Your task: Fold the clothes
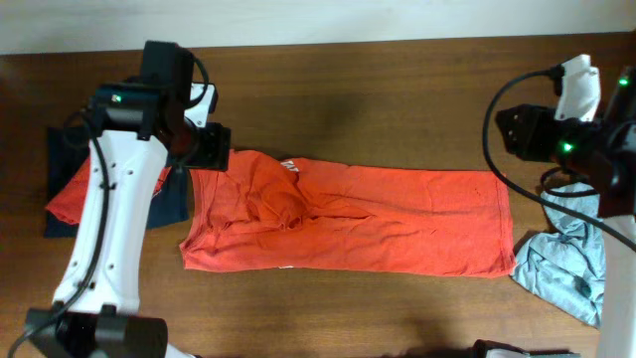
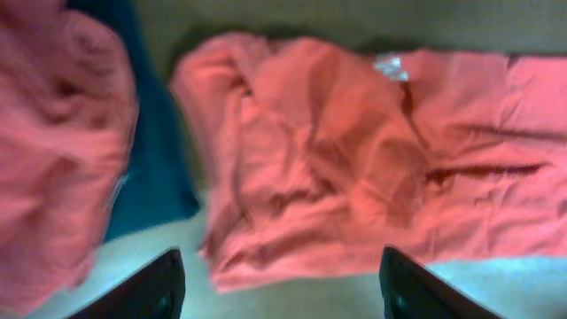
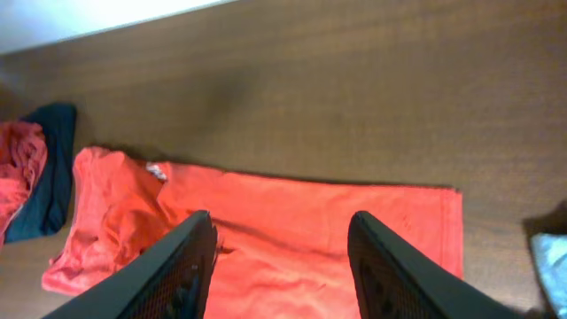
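Clothes lie in three lots across the wooden table (image 1: 397, 89). At the far left a navy garment (image 1: 60, 149) is spread flat, with a crumpled red-orange garment (image 1: 68, 202) heaped on top of it; the left arm's white link crosses over both.

Just to the right of that heap, the left gripper (image 2: 282, 261) hangs above the upper left corner of the red-orange T-shirt (image 1: 397, 224). In the left wrist view its two dark fingers (image 2: 151, 288) stand wide apart at the bottom edge, with only cloth and table showing between them. It grips nothing.

The T-shirt fills the middle of the table as a long horizontal band. Its left end is bunched and wrinkled, with a small white tag (image 1: 288, 164) showing near the top edge. Its right half lies smooth and flat, ending in a straight hem.

Further right, the right gripper (image 3: 280, 221) is held over bare wood beyond the T-shirt's upper right corner. Its fingers (image 3: 177, 266) are spread apart and hold nothing, and the T-shirt shows between them in the right wrist view.

At the far right, near the table's front edge, a rumpled grey-blue garment (image 1: 561, 268) lies just beside the T-shirt's right hem.
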`<act>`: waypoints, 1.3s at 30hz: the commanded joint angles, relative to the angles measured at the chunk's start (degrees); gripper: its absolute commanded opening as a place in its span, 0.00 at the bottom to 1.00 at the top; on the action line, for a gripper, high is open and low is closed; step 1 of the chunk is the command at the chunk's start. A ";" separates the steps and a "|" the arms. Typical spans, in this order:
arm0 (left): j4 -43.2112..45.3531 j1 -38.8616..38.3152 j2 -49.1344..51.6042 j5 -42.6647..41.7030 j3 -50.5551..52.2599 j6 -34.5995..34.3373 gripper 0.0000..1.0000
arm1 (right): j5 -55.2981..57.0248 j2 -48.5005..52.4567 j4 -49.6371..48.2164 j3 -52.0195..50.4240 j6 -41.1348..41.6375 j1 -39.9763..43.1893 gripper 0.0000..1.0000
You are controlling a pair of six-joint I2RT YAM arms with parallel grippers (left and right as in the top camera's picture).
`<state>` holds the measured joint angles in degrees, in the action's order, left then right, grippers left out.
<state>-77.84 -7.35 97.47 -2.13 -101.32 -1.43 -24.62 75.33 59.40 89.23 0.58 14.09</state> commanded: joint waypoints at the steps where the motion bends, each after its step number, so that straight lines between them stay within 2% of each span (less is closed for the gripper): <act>1: 6.21 -2.58 0.28 -7.65 13.20 -2.32 0.70 | 2.62 2.36 0.74 0.02 1.49 -1.95 0.52; 5: 12.20 -5.79 0.28 -11.08 24.35 -6.34 0.70 | 2.64 4.59 2.40 0.02 1.46 -2.51 0.52; 10: 20.92 -7.48 0.28 -13.99 31.06 -8.22 0.70 | 2.64 7.17 3.56 0.02 1.44 -2.49 0.52; 16: 26.25 -7.52 0.63 -12.02 32.35 -8.13 0.69 | 2.64 8.00 3.87 0.02 1.44 -2.49 0.51; 21: 25.81 -7.56 1.03 -12.00 32.94 -8.15 0.69 | 2.67 8.00 3.91 0.02 1.44 -2.49 0.51; 25: 28.98 -7.56 1.92 -11.87 33.77 -8.13 0.68 | 2.67 8.00 3.65 0.02 1.44 -2.49 0.51; 29: 29.64 -7.69 3.30 -16.52 33.79 -8.13 0.56 | 2.64 8.00 3.82 0.02 1.44 -2.49 0.51; 39: 29.24 -10.78 3.30 -15.82 33.79 -5.55 0.57 | 2.84 8.11 4.81 0.02 1.40 -2.49 0.51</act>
<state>-47.94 -17.61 100.40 -17.63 -67.96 -8.75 -22.48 83.22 63.70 89.17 1.56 11.99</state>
